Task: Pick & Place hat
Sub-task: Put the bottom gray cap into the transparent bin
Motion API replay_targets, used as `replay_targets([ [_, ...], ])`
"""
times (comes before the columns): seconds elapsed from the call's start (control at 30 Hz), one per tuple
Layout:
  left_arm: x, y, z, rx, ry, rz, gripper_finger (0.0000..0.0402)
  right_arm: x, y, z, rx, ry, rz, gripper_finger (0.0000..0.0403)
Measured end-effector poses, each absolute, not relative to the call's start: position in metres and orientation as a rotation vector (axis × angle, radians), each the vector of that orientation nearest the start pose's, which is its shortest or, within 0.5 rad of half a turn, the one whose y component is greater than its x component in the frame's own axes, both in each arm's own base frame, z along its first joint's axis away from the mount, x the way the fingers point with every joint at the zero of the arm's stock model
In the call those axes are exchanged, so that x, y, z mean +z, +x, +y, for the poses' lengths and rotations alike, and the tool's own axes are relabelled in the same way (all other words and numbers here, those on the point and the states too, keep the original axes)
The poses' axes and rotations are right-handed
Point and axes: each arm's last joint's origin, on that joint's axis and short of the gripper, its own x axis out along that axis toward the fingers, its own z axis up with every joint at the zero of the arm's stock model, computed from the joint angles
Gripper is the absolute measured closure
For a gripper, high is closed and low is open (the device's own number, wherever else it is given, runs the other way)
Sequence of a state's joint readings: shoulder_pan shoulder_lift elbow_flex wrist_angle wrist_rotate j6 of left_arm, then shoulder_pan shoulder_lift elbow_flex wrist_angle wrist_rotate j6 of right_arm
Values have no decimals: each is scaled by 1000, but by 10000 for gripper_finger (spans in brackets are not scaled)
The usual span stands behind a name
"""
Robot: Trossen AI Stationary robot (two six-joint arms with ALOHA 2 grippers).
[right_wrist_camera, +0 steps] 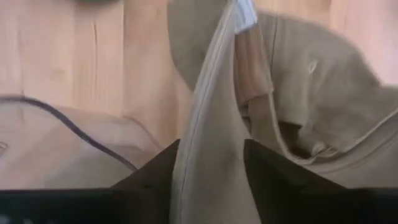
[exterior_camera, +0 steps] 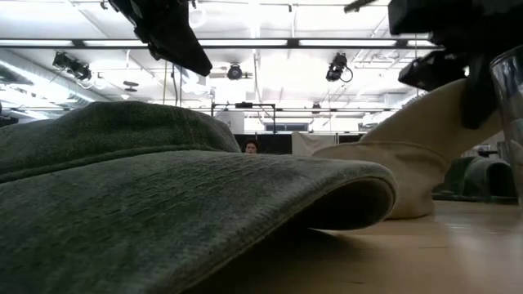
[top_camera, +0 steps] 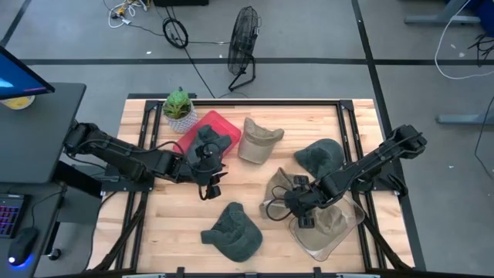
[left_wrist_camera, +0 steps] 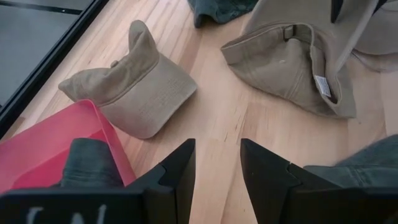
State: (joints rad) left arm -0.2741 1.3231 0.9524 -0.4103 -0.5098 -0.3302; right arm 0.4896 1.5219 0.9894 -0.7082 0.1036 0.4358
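My right gripper (right_wrist_camera: 211, 155) is shut on a tan hat (top_camera: 282, 185) that lies upside down right of the table's middle. In the low view the hat (exterior_camera: 425, 139) rises toward the gripper (exterior_camera: 470, 82). My left gripper (left_wrist_camera: 217, 168) is open and touches nothing. It hovers at the near right corner of a red bin (left_wrist_camera: 43, 143), in which a dark green hat (left_wrist_camera: 87, 162) rests. In the high view the left gripper (top_camera: 210, 179) is just near of that bin (top_camera: 212, 120). My right gripper pinches a flat tan edge of the hat (right_wrist_camera: 211, 118) between its two fingers; it looks like the brim. The fingers come from above, slanting from the table's right. That edge (left_wrist_camera: 351, 43) is raised, while the hat's crown (left_wrist_camera: 280, 62) rests on the table.
A second tan hat (top_camera: 258, 139) lies right of the bin. One dark green hat (top_camera: 320, 154) lies at the far right, another (top_camera: 231, 232) at the near edge. A clear container (top_camera: 351, 228) holds a tan hat (top_camera: 328, 224). A potted plant (top_camera: 179, 104) stands at the far left.
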Motion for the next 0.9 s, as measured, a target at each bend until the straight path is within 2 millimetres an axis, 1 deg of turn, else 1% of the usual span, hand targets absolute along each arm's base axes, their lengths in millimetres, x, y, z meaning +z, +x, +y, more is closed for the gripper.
replay_targets([
  [0.07, 261, 265, -60, 338, -15, 674, 271, 203, 249, 130, 81, 15, 1226, 275],
  [0.2, 261, 265, -60, 338, -16, 674, 271, 205, 251, 131, 122, 8, 1208, 369],
  [0.23, 261, 265, -60, 338, -16, 674, 271, 207, 252, 132, 131, 1, 1201, 384],
  [0.3, 261, 265, -60, 338, -16, 674, 271, 213, 254, 133, 140, 5, 1190, 386],
  [0.37, 261, 265, -60, 338, -16, 674, 271, 225, 256, 134, 143, 8, 1201, 381],
  [0.47, 261, 265, -60, 338, -15, 674, 271, 255, 258, 136, 113, 49, 1228, 390],
  [0.57, 261, 265, -60, 338, -15, 674, 271, 293, 256, 135, 63, 98, 1257, 394],
  [0.63, 261, 265, -60, 338, -15, 674, 271, 321, 252, 133, 10, 162, 1269, 392],
  [0.7, 261, 265, -60, 338, -15, 674, 271, 347, 246, 130, -33, 244, 1279, 391],
  [0.8, 261, 265, -60, 338, -15, 674, 271, 385, 233, 126, -42, 382, 1314, 392],
  [0.9, 261, 265, -60, 338, -15, 674, 271, 413, 218, 122, -58, 577, 1388, 391],
])
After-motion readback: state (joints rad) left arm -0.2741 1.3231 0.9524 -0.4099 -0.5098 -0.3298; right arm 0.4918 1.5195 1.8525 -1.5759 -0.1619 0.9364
